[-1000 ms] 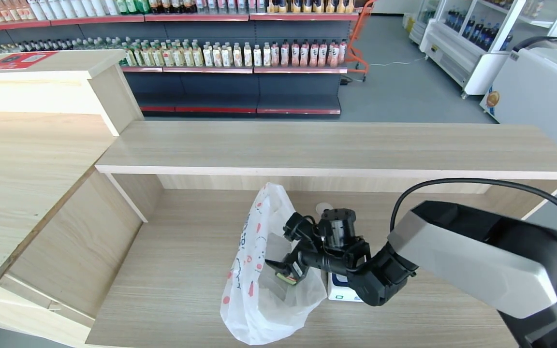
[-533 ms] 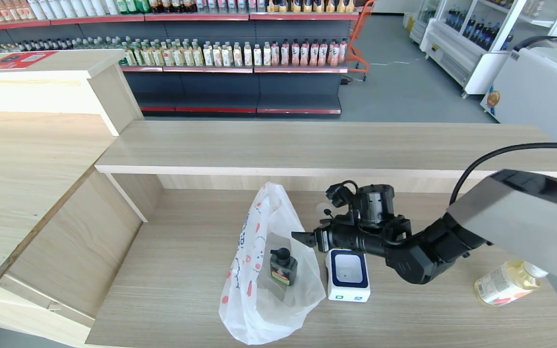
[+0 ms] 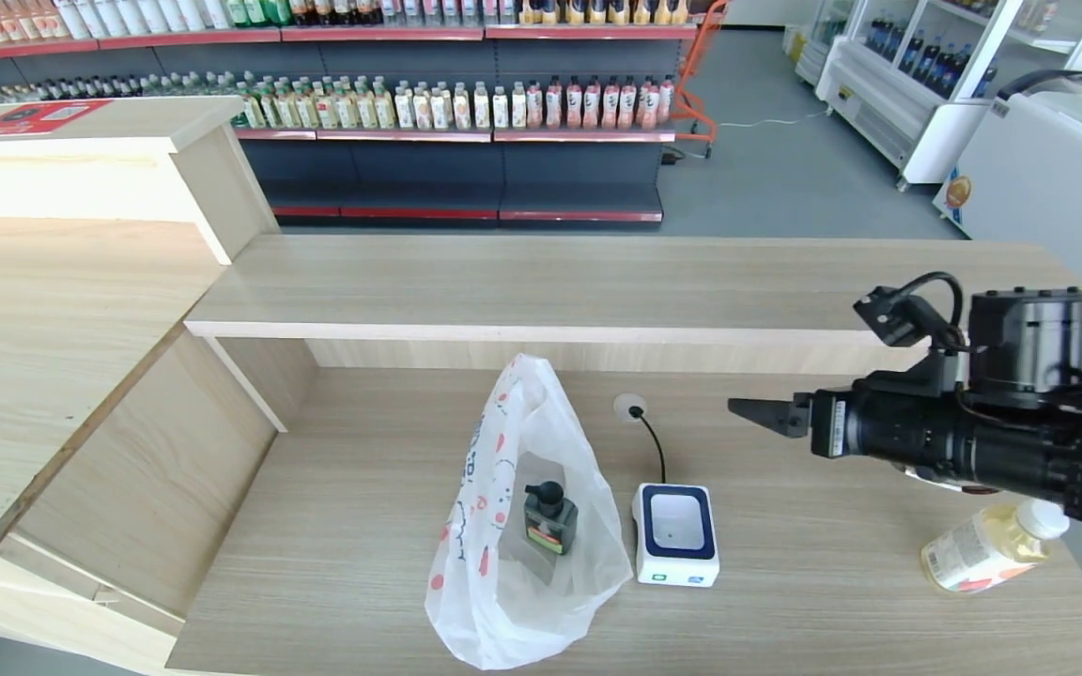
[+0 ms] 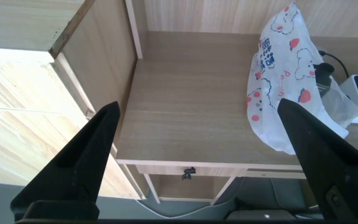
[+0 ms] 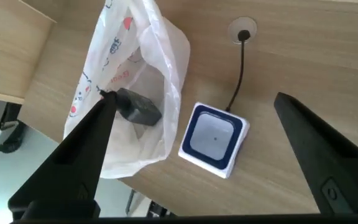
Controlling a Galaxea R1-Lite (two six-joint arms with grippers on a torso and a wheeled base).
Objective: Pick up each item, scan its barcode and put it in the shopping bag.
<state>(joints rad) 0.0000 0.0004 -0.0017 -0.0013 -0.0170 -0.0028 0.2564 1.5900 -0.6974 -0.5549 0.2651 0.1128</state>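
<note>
In the bag (image 3: 477,554), just left of the scanner (image 3: 675,533): dark bottle (image 3: 549,516), bagged, looks done | well right of scanner: yellow bottle (image 3: 987,547) on its side, likely next | right gripper (image 3: 766,414) in the air to its left, fingers spread, empty, free to reach | left gripper (image 4: 199,106) beyond bag, fingers spread, empty.

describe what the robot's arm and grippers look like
The right arm is black, built of round segments, with a small white printed label near the wrist. A thin black cable loops over a small black camera block on top. The right gripper and left gripper each have two black fingers tapering to points.
</note>
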